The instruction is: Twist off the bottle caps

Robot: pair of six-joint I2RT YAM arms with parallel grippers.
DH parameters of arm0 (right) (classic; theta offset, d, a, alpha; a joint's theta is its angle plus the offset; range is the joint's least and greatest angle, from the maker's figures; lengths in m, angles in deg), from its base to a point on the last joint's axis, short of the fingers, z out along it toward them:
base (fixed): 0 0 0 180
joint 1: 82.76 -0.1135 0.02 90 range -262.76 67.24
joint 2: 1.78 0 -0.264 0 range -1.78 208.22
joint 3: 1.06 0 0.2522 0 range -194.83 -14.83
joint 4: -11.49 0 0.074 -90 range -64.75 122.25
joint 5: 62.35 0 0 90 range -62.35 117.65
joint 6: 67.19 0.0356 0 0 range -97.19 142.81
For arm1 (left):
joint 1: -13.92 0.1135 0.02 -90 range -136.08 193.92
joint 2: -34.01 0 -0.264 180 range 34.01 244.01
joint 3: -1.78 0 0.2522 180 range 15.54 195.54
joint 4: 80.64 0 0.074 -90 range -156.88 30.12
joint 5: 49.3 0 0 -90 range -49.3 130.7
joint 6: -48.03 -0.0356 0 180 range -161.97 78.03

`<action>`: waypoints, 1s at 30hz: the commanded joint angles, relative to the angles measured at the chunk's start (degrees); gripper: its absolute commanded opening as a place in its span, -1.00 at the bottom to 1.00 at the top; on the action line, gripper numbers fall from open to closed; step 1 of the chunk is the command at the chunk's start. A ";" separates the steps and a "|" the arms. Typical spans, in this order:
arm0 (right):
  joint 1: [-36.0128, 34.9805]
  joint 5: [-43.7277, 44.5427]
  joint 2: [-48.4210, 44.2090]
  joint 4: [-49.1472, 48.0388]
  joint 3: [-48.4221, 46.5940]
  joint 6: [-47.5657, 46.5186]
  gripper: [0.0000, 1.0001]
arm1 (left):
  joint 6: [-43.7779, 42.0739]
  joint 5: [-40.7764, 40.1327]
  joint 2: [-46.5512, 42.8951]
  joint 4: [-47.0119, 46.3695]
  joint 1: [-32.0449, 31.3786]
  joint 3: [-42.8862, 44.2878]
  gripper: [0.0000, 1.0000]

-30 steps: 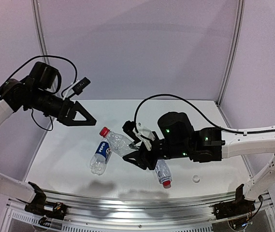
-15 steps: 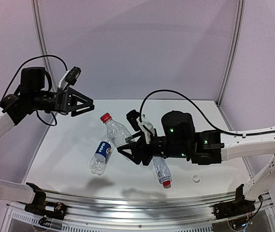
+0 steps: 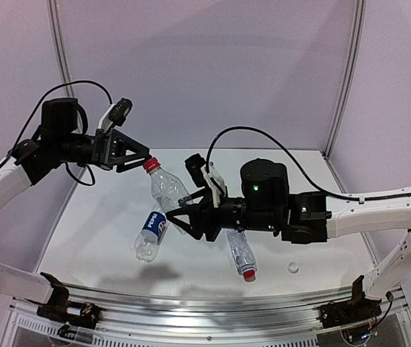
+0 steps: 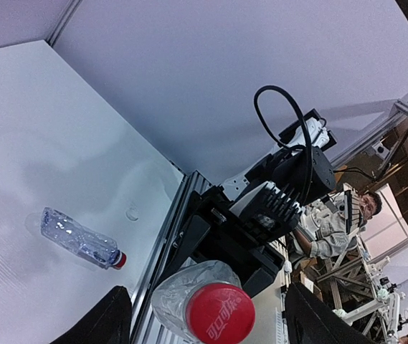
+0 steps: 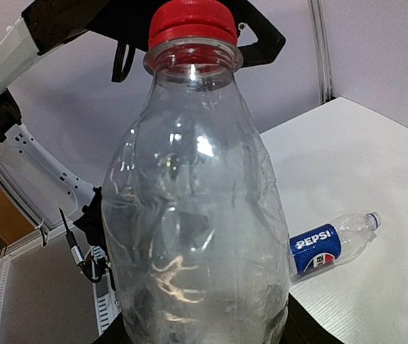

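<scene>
My right gripper (image 3: 182, 215) is shut on the lower body of a clear unlabelled bottle (image 3: 165, 186) and holds it tilted up above the table; it fills the right wrist view (image 5: 196, 215). Its red cap (image 3: 149, 165) points at my left gripper (image 3: 139, 156), which is open. In the left wrist view the red cap (image 4: 220, 313) sits between the two fingers (image 4: 96, 319), apart from both. The Pepsi bottle (image 3: 149, 233) lies on the table. A second clear bottle (image 3: 241, 253) with a red cap (image 3: 249, 275) lies near the front.
A loose whitish cap (image 3: 292, 268) lies on the white table (image 3: 89, 238) at the front right, also in the left wrist view (image 4: 132, 213). Metal frame posts (image 3: 346, 79) and walls stand behind. The table's front rail (image 3: 212, 303) runs below the bottles.
My right gripper has lifted and tilted the clear bottle up to the left. My left gripper has come right, and its open fingers now flank the red cap.
</scene>
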 commanded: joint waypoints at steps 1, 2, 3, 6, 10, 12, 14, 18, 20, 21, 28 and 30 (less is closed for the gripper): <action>-0.59 -0.81 1.46 -1.17 -1.86 0.39 -0.31 | -1.26 -1.07 0.73 -0.17 -1.48 0.33 0.40; -0.57 -0.81 1.54 -1.09 -1.93 0.45 -0.31 | -1.53 -1.12 0.86 0.04 -1.79 0.42 0.38; -0.58 -0.82 1.68 -1.08 -2.00 0.55 -0.31 | -1.78 -1.25 0.95 0.37 -2.01 0.51 0.36; -0.61 -0.76 1.98 -0.86 -2.38 0.82 -0.31 | -3.05 -1.53 1.05 1.85 -2.47 0.83 0.16; -0.61 -0.66 2.40 -0.72 -2.70 1.36 -0.33 | -4.32 -1.46 1.33 3.51 -3.02 0.83 -0.09; -0.57 -0.59 2.43 -0.72 -2.83 1.45 -0.33 | -4.72 -1.40 1.40 3.92 -3.29 0.88 -0.25; -0.57 -0.51 2.49 -0.76 -2.92 1.51 -0.33 | -4.75 -1.47 1.42 4.14 -3.47 0.97 -0.40; -0.57 -0.25 2.69 -0.69 -3.29 1.49 -0.34 | -4.97 -1.43 1.54 4.86 -3.90 1.34 -0.58; -0.57 0.04 2.86 -0.21 -3.59 1.46 -0.35 | -5.06 -2.02 1.66 5.94 -4.22 1.81 -0.72; -0.57 0.40 3.00 0.31 -3.80 1.38 -0.35 | -5.29 -3.03 1.85 7.59 -4.32 2.55 -0.75; -4.23 29.88 11.06 23.95 -16.93 -6.32 -0.33 | 3.40 -27.61 5.75 25.67 -7.35 10.67 -0.75; -4.82 32.19 12.95 27.04 -19.44 -6.98 -0.32 | 5.97 -30.02 6.15 25.00 -8.90 11.21 -0.71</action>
